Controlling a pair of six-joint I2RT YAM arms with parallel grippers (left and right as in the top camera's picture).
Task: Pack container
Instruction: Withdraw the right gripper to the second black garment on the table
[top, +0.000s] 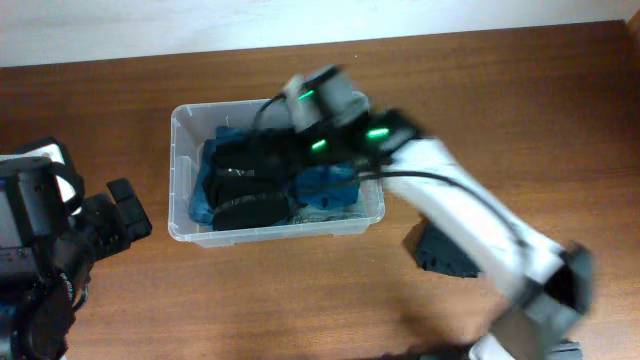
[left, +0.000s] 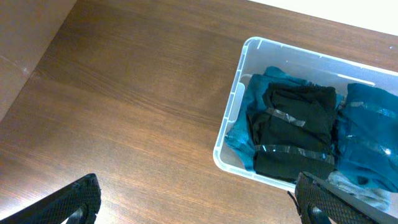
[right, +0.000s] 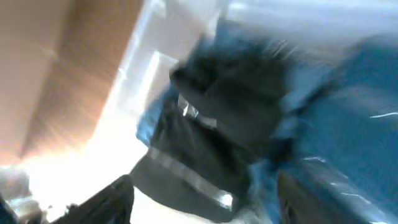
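Observation:
The container (top: 178, 150) is a clear plastic bin on the wooden table, left of centre. Inside lie black bagged bundles (top: 250, 185) and blue ones (top: 325, 185). My right arm (top: 450, 210) reaches over the bin from the right, its wrist above the far side. In the blurred right wrist view, my right gripper (right: 208, 205) hangs open over the container (right: 143, 68), above a black bundle (right: 211, 143) with nothing between its fingers. My left gripper (left: 199, 208) stands wide open over bare table, left of the container (left: 239, 93).
A black item (top: 440, 250) lies on the table right of the bin, partly under my right arm. My left arm (top: 60, 230) sits at the table's left edge. A pale wall strip runs along the far edge.

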